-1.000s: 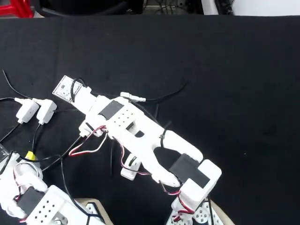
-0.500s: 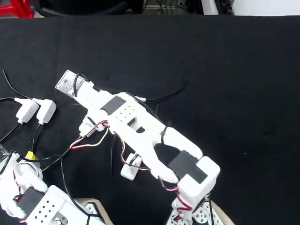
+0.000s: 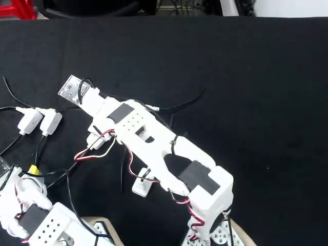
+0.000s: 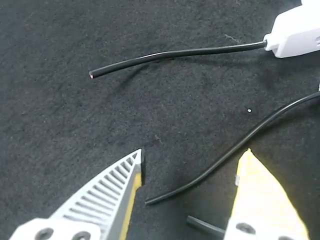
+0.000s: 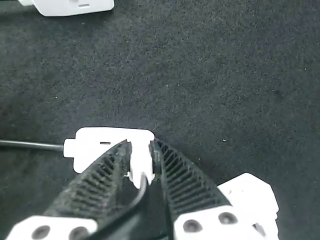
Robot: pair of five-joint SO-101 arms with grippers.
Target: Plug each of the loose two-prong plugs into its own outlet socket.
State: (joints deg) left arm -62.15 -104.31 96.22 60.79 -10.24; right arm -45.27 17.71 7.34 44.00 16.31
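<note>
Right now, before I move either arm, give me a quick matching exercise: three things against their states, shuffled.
Things:
1. left gripper
2. right gripper
3. black cord

States:
A. shut on a white plug
B. lying loose on the black cloth
C. open, holding nothing

Pairs: 1-C, 2-A, 3-B.

No legible text, numbers or signs anywhere. One small dark mark sat on the white plastic corded block (image 5: pixel 100 146), too small to read.
</note>
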